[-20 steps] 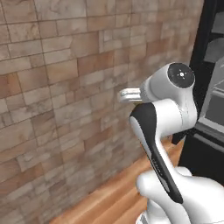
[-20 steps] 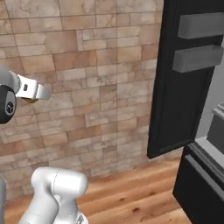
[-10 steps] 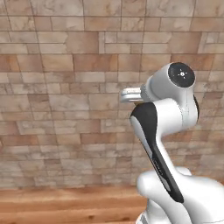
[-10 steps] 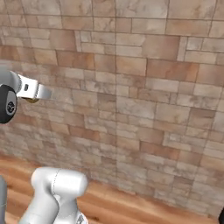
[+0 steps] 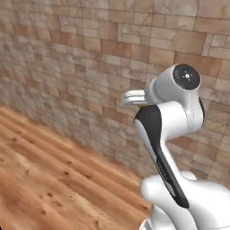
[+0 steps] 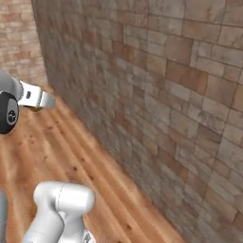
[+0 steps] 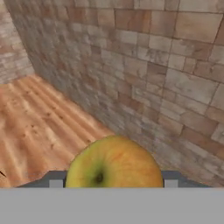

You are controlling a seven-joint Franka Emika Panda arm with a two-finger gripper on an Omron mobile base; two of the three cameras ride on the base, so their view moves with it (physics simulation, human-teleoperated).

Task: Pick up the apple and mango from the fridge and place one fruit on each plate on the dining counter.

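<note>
Brick wall (image 5: 67,54) and wooden floor (image 5: 40,179) all round now, fridge swung out of frame. Nearest, apple (image 7: 114,162) clamped in hand (image 7: 113,181). Probably turning toward dining counter, plates yet ahead.

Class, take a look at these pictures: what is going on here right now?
The robot is carrying an apple, yellow-green with an orange blush, held between the fingers of its gripper. The arm is raised and tucked above the base. Around it are a stone brick wall and a wooden floor. No fruit has been set down on a plate yet, as far as these views show; the apple is simply in the gripper.
</note>
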